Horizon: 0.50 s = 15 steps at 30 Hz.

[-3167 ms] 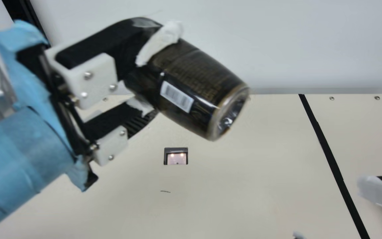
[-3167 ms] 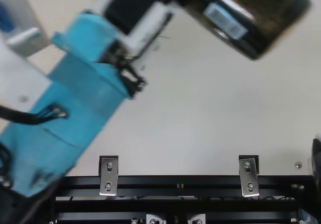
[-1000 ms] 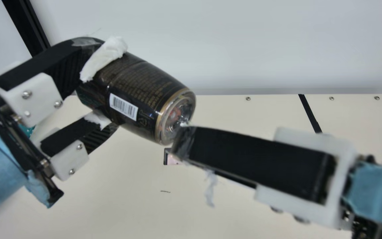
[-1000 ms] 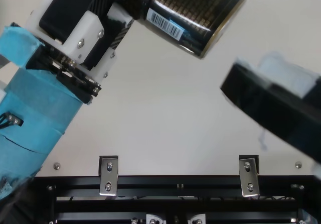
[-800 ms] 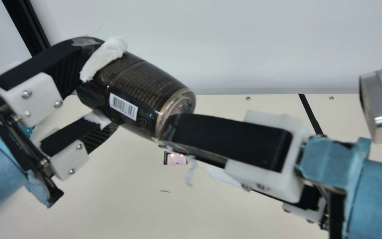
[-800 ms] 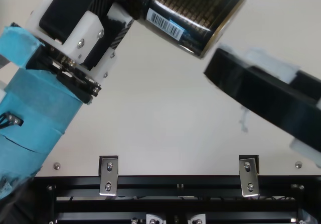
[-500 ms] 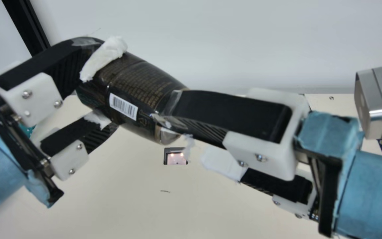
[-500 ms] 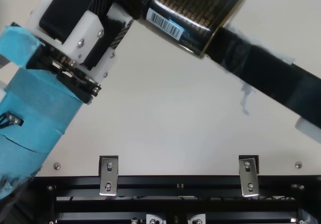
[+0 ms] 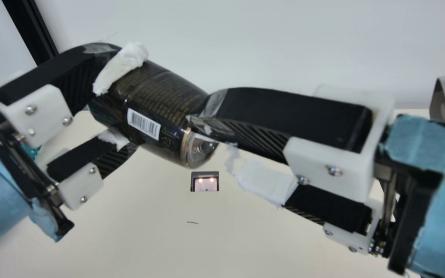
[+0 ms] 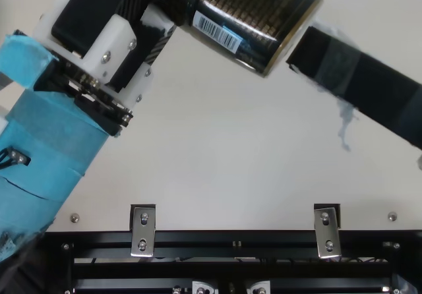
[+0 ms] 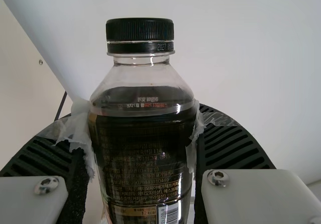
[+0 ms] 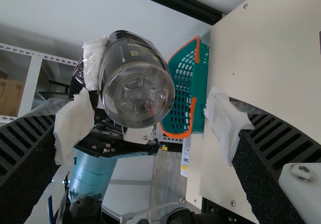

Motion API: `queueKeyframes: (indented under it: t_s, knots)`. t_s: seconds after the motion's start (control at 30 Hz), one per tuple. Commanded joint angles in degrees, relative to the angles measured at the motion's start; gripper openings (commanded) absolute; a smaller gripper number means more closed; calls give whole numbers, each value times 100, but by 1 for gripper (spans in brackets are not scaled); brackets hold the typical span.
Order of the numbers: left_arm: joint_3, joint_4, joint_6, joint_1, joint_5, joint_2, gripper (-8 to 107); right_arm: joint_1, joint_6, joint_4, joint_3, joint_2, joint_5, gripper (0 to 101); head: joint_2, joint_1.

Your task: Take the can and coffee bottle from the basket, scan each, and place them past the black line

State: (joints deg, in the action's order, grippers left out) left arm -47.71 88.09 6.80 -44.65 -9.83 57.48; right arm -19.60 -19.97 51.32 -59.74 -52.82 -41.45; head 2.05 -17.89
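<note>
Biggest bits first. I'd read this as a handover, so line up the whole right gripper (image 12: pixel 149 123) before anything pinches. Its jaws are spread wide, with the bottle's base ahead of the opening. The left gripper (image 9: pixel 120 98) has its jaws clamped around the coffee bottle (image 9: pixel 157 96), base sticking out toward the right jaws.

Match the right jaws to the bottle's tilt, then ease straight in until they straddle the base end. Come in crooked and one tip will probably shove the bottle round in the left jaws. Squeeze evenly, and don't let the left side go until the right has a proper bite. That plastic's probably a bit slick and squashy.

The scanner window (image 9: pixel 205 182) is in the table below the gap between the two sets of jaws. Smallest but fussiest: the barcode (image 9: pixel 144 124) sits between both pairs, so I'd grab short of it, leaving it readable.
</note>
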Motion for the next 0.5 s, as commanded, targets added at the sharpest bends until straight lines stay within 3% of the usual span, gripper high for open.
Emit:
queueKeyframes:
  t_s: [0.0,0.23,0.47]
  knots:
    - [0,0,0,0,0,0,10,47,59,213,9,12,-6,101,18,-22]
    - [0,0,0,0,0,0,10,91,282,667,37,-103,61,101,18,-22]
    - [0,0,0,0,0,0,10,-158,440,918,28,-408,359,101,18,-22]
